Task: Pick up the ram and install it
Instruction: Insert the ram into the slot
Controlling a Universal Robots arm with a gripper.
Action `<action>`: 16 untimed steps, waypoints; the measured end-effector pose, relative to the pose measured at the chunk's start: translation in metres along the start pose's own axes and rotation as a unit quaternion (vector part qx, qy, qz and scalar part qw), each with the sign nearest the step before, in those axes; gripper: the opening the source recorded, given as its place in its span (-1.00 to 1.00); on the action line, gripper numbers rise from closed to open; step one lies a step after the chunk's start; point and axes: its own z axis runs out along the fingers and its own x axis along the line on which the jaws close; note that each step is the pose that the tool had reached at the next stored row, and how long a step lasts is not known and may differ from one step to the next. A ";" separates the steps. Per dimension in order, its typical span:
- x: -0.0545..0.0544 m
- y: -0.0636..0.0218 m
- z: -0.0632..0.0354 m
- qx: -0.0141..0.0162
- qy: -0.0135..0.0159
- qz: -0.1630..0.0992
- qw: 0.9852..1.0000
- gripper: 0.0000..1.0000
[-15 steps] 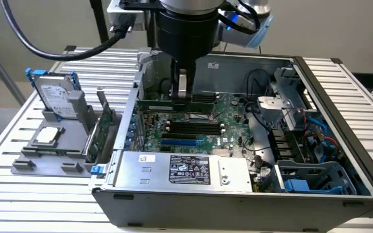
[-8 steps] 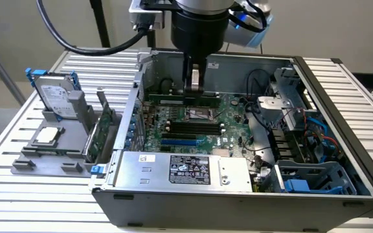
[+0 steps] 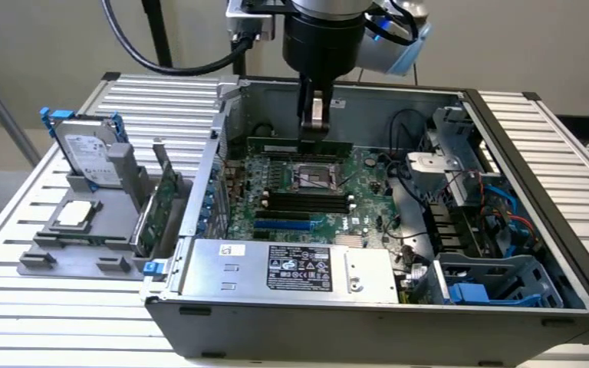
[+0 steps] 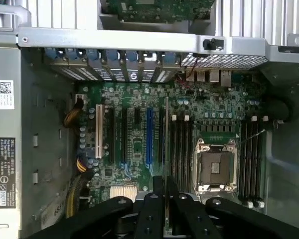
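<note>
Fingers (image 4: 156, 199) were pressed together on the ram (image 4: 166, 134), pinching the thin green stick by its upper edge at about mid-length, probably so it hung balanced. The gripper (image 4: 165, 201) pointed straight down into the open computer case (image 3: 540, 146), with the stick on edge under the fingertips, contact edge down, as it must be to enter a slot. Below the fingers lay the motherboard (image 4: 124, 99). The stick ran parallel to the black memory slots (image 4: 181, 149), lined up close beside that bank. It did not look seated, though how far it stood off the slots could not be told. Just past the slots, off to one side of the fingers, sat the bare CPU socket (image 4: 215, 169). Farther off, inside the case, was the power supply (image 3: 284, 268). Farthest from the fingers, outside the case, a grey holder (image 3: 80, 253) kept the hard drive (image 3: 90, 157) and the expansion card (image 3: 162, 203) upright, likely for easy grasping.
</note>
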 end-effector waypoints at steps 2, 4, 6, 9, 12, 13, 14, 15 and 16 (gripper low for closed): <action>-0.009 -0.0029 0.0038 0.000 0.000 0.000 1.000 -1.00; -0.017 -0.0063 0.0078 0.000 0.000 0.000 1.000 -1.00; -0.025 -0.0100 0.0119 0.000 0.000 0.000 1.000 -1.00; -0.033 -0.0162 0.0177 0.000 0.000 0.000 1.000 -1.00; -0.036 -0.0191 0.0199 0.000 0.002 0.000 1.000 -1.00; -0.036 -0.0191 0.0199 0.000 0.002 0.000 1.000 -1.00; -0.036 -0.0191 0.0199 0.000 0.002 0.000 1.000 -1.00; -0.036 -0.0191 0.0199 0.000 0.002 0.000 1.000 -1.00; -0.036 -0.0192 0.0199 0.000 0.002 0.000 1.000 -1.00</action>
